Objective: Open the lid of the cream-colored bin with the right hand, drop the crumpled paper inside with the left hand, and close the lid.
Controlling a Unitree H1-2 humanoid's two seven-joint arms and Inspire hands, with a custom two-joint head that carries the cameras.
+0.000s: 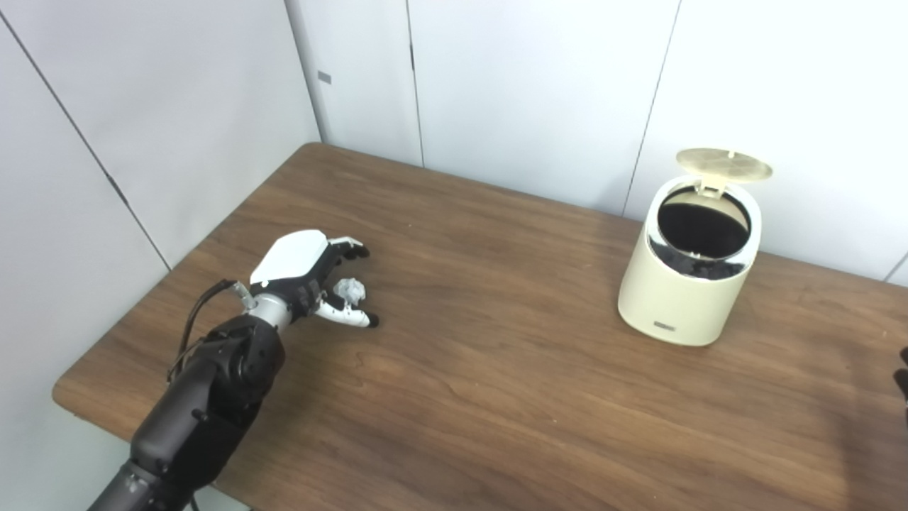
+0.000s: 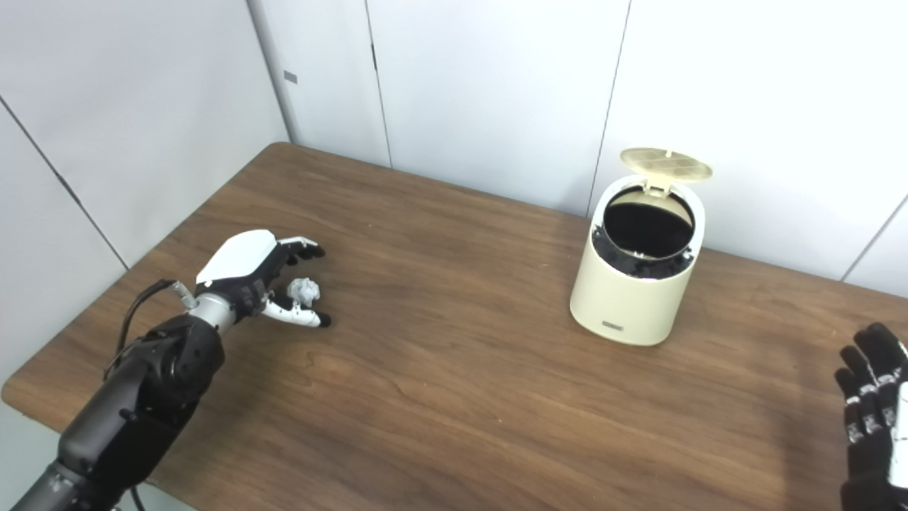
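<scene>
Wooden table (image 1: 496, 397), dark brown, set into a corner of pale wall panels (image 1: 539, 92). Cream-colored bin (image 1: 687, 273) stands upright toward the far right side of the table, close to the back wall. Its lid (image 1: 723, 164) is flipped up on the rear hinge, so the mouth is open and the dark inside shows.

Left arm (image 1: 206, 397) comes in over the near left corner. Left hand (image 1: 312, 277) sits low over the table on the left, white back facing up, fingers (image 1: 352, 248) and thumb spread apart and curved around the crumpled paper (image 1: 349, 289). The paper is a small pale wad lying in the gap between fingers and thumb; contact not clear, not clamped as far as I can see. It's well apart from the bin.

Right hand (image 2: 876, 419) is at the near right edge, away from the bin, fingers extended and apart, holding nothing. Only partly in view.
</scene>
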